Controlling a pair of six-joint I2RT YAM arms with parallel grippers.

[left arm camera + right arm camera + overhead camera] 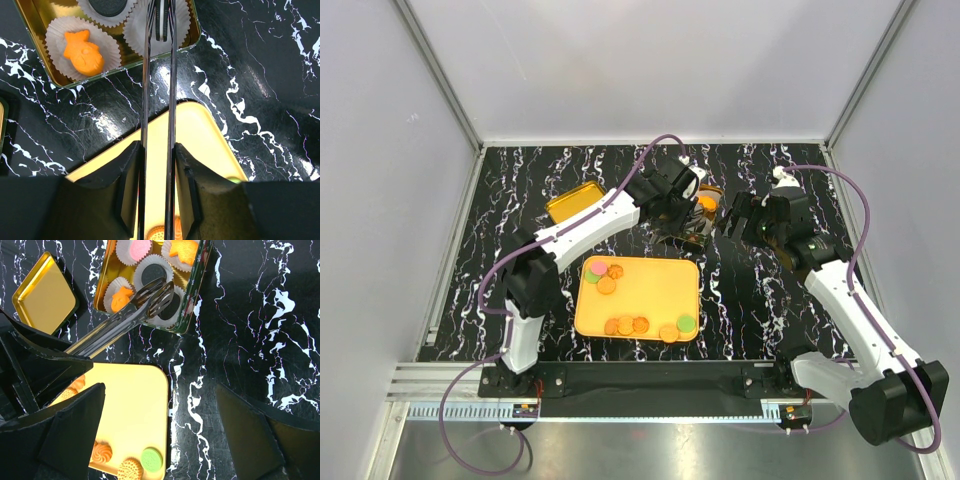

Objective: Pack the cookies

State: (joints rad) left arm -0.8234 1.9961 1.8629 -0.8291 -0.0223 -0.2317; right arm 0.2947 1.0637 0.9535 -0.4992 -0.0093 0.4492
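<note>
Currently, several cookies point(626, 325) lie unpacked on the yellow tray point(650, 285). The left tool point(156, 150), closed on tongs point(172, 90), holds a black cookie point(161, 22) over a paper cup point(182, 20) in the tin point(200, 285); four cups are filled. The right tool point(160, 390) stands open.

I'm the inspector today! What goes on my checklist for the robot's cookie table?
Surface: black marbled table with white veins.
Job's things: cookies lie on the yellow tray; more sit in paper cups inside the tin.
Clutter: gold lid beside the tin.
Claws: left claw shut on tongs, tips at a black cookie in the tin; right claw open, empty.
Cables: purple cables run along both arms.
Surroundings: white walls around the table.
</note>
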